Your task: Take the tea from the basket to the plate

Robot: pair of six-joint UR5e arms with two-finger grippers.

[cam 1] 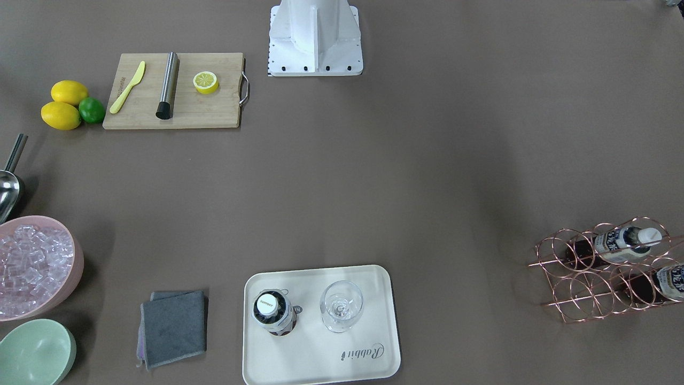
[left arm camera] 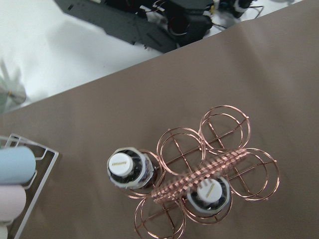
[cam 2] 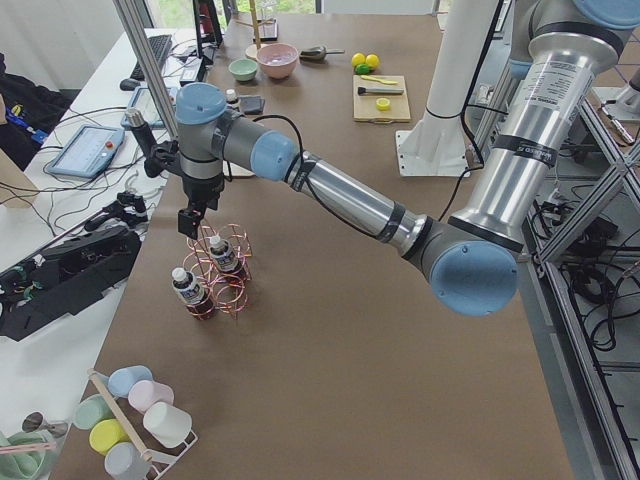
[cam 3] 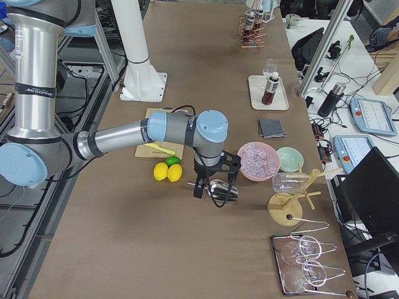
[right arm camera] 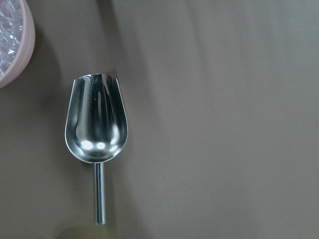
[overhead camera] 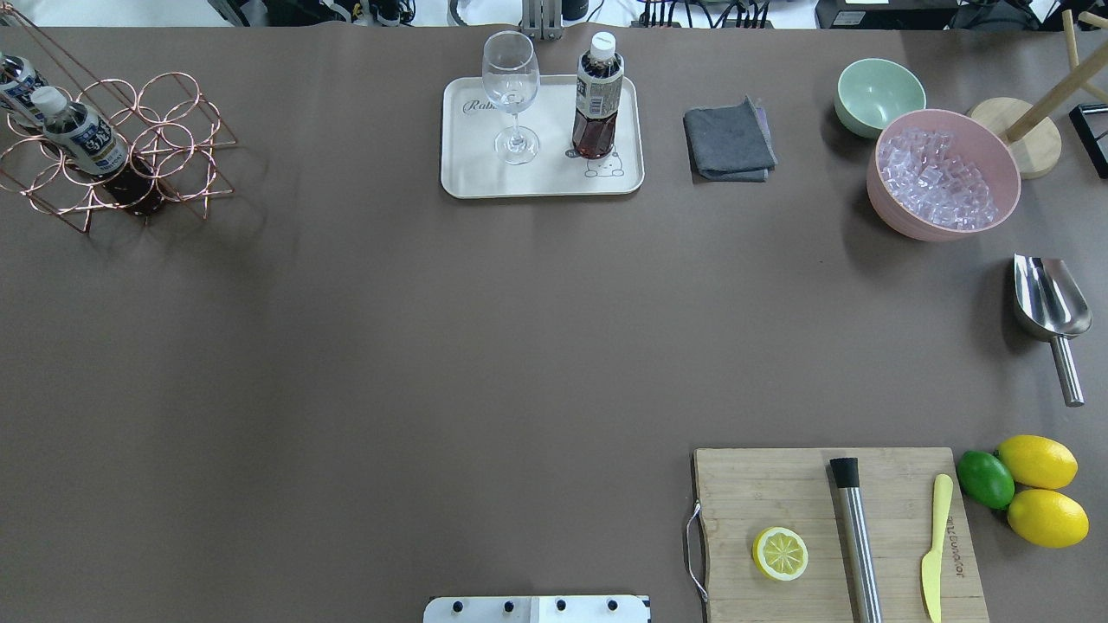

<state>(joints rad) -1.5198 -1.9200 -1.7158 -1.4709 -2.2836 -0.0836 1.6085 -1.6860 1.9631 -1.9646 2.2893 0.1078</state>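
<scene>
One tea bottle (cam 1: 273,312) stands upright on the cream plate (cam 1: 320,363), next to a clear stemmed glass (cam 1: 341,306); it also shows in the overhead view (overhead camera: 597,104). The copper wire basket (overhead camera: 173,121) holds two more tea bottles (left arm camera: 125,167) (left arm camera: 209,193). My left gripper (cam 2: 192,228) hangs just above the basket (cam 2: 232,290); it is open. My right gripper (cam 3: 212,180) hovers over a metal scoop (right arm camera: 97,124); it is open too.
A pink bowl of ice (overhead camera: 943,173), a green bowl (overhead camera: 879,95) and a grey cloth (overhead camera: 729,143) lie right of the plate. A cutting board (overhead camera: 831,536) carries a half lemon, a steel muddler and a yellow knife. Lemons and a lime (overhead camera: 1030,484) lie beside it.
</scene>
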